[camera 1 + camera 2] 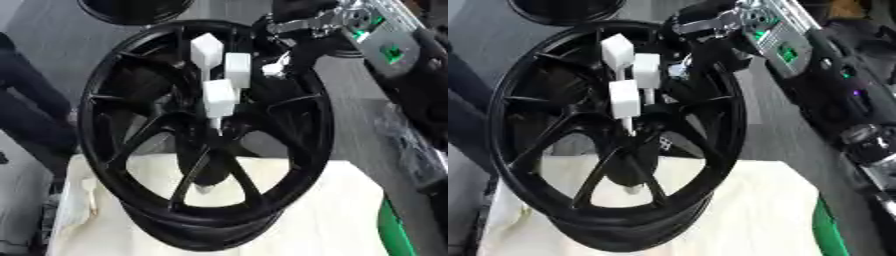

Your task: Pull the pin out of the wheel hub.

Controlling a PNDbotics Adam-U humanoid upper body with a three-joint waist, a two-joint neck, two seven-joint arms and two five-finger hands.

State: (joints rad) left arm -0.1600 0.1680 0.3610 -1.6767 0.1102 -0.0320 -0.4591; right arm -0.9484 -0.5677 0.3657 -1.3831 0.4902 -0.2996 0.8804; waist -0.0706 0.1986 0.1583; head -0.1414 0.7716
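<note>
Your right hand (293, 37), upper right of the frame, reaches the wheel (206, 132) near the white pins (219, 97) at centre; finger state cannot be told. Pins remain seated.

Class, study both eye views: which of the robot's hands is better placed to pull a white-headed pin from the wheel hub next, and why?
The right. The right hand comes in from the upper right and is already at the wheel, beside the white-headed pins at the hub. The left hand shows in neither view.
</note>
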